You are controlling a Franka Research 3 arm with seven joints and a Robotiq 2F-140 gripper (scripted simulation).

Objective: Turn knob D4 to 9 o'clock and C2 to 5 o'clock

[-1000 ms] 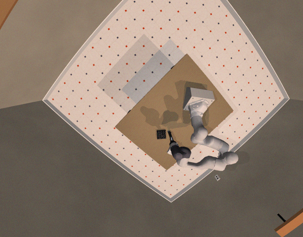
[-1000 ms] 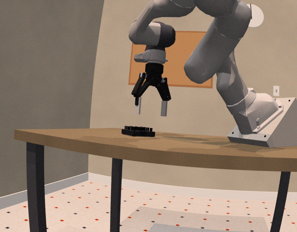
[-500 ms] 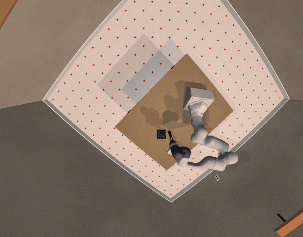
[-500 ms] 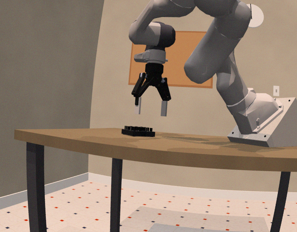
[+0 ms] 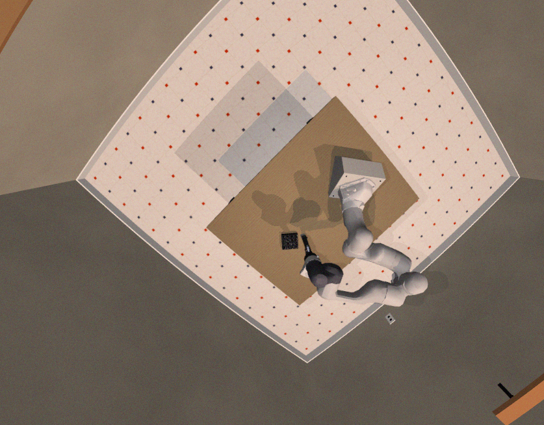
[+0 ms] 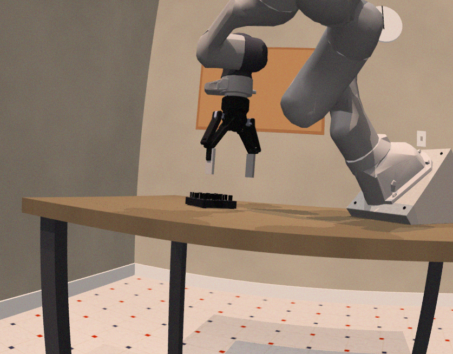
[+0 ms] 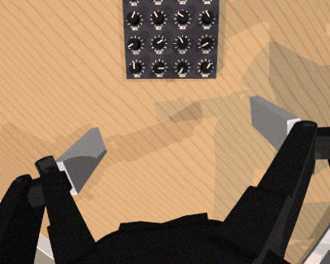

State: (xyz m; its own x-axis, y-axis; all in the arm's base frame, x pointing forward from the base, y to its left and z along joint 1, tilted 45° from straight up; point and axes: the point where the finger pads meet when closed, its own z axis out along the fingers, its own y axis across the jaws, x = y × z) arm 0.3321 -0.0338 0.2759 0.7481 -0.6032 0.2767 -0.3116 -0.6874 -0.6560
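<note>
Black knob box (image 5: 295,247) (image 6: 220,204) (image 7: 171,32) on wood tabletop (image 5: 253,217) (image 6: 108,208) (image 7: 41,62), upright. Robotiq 2F-140 gripper (image 5: 303,236) (image 6: 229,172) (image 7: 173,126) spread wide, above and off the box's front, D-row side; likely needs to shift rearward over it

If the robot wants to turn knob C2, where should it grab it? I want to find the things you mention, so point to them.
Probably by the sides of its round black top, coming straight down from above. Knob C2 (image 7: 158,44) stands up from the knob box (image 5: 289,240) (image 6: 210,202) (image 7: 171,56) with other knobs all around it, so the jaws would likely need to close partway first to fit in the gaps.
</note>
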